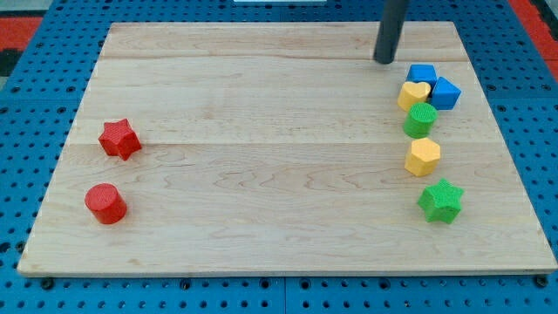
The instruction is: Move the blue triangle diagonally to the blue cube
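Standing near the board's top right, the dark rod comes down from the view's top edge, and my tip [384, 61] rests on the wood; it is a bare rod end with nothing to grasp, touching no block. Just to its lower right sit two blue blocks. The nearer one [422, 75] and the other [446, 92], further right and lower, touch each other; the nearer is the blue cube and the other the blue triangle, but I cannot tell from here which way the triangle points or how its long axis runs. A yellow heart [414, 94] presses against both from the left. Below it a green cylinder [420, 119], a yellow hexagon [423, 156] and a green star [440, 201] run down the right side. Well apart, at the wooden board's [261, 174] left, lie a red star [119, 139] and a red cylinder [105, 203].
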Available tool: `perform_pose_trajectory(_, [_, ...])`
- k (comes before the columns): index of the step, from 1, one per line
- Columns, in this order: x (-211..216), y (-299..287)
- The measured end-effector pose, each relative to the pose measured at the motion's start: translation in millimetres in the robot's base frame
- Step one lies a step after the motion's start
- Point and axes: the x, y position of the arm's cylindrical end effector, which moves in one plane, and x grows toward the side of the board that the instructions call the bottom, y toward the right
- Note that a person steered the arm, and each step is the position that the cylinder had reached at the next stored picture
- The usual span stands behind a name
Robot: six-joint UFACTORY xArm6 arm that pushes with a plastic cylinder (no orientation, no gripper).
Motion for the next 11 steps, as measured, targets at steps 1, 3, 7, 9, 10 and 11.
perform_pose_trajectory(1, [4, 65])
perform_pose_trajectory(3, [145, 86])
perform_pose_trajectory(7, [73, 73])
perform_pose_trajectory(9, [46, 103])
perform_pose_trajectory(10, [42, 57])
perform_pose_trajectory(11, [32, 58])
